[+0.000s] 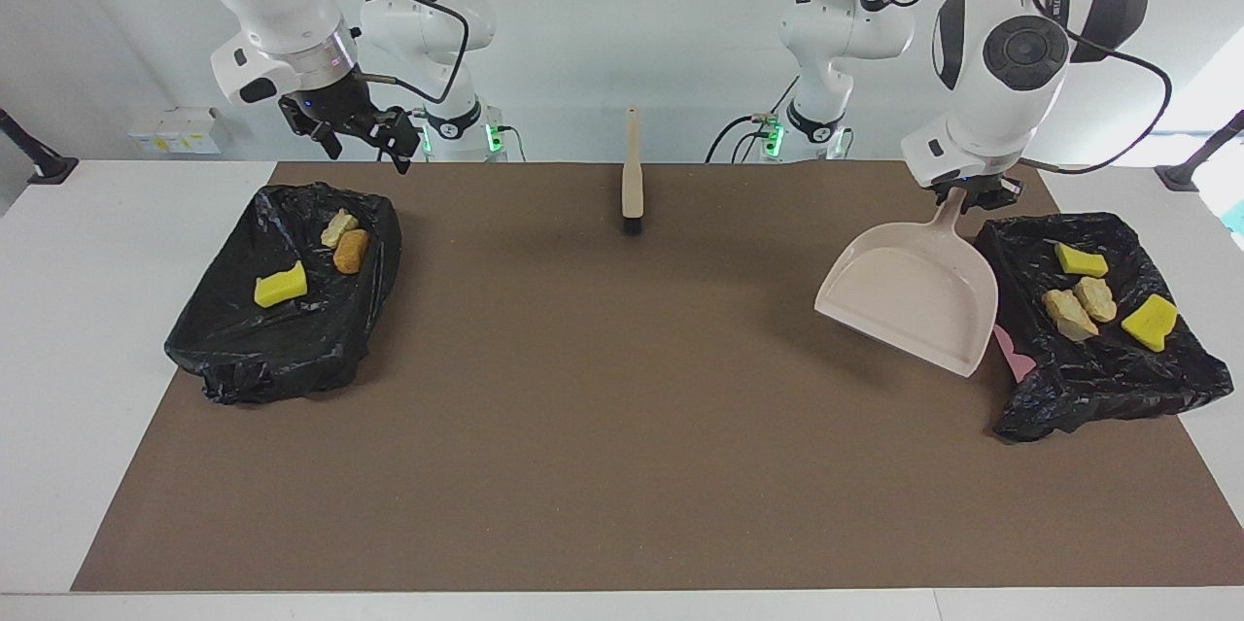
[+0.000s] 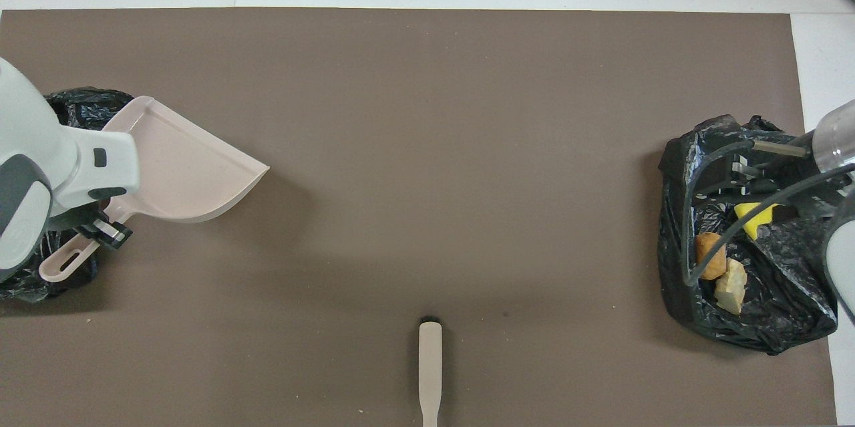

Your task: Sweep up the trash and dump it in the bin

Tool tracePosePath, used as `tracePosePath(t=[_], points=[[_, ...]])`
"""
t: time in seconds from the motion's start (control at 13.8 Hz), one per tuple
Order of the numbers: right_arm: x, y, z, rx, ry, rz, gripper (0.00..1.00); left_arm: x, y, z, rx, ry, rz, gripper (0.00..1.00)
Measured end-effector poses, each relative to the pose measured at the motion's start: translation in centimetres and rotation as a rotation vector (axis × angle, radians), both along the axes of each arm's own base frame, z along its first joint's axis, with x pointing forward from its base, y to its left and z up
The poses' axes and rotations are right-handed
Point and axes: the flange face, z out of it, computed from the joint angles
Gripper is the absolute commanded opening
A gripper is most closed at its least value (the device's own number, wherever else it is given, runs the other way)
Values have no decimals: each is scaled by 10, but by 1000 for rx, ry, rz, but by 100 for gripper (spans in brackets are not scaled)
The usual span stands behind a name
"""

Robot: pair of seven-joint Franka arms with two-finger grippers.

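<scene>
My left gripper [image 1: 964,197] is shut on the handle of the empty beige dustpan [image 1: 912,296], which it holds tilted low over the mat beside the black-lined bin [image 1: 1098,390] at the left arm's end. Several trash lumps lie in that bin, among them a yellow chunk [image 1: 1149,321] and a beige chunk [image 1: 1068,314]. The other bin [image 1: 253,354] holds a yellow lump [image 1: 280,285], an orange-brown lump [image 1: 351,251] and a beige lump [image 1: 337,227]. Over that bin's robot-side edge my right gripper [image 1: 358,131] hangs open and empty.
The brush [image 1: 632,178] lies on the brown mat [image 1: 603,427] near the robots' edge at mid-table, handle toward the robots. In the overhead view the right arm's cable crosses over the bin [image 2: 674,287] at its end.
</scene>
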Motion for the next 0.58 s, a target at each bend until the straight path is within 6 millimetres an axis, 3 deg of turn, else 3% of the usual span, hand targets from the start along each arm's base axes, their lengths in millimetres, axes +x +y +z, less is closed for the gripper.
tracePosePath(t=[0.22,0.58], points=[[0,-2,-2,1,2,0,100,-2,-36,1,-55,-59,150,0],[0,-3,5,1,-21,-2,100,-18,-119,5,-100,-112,116,0]])
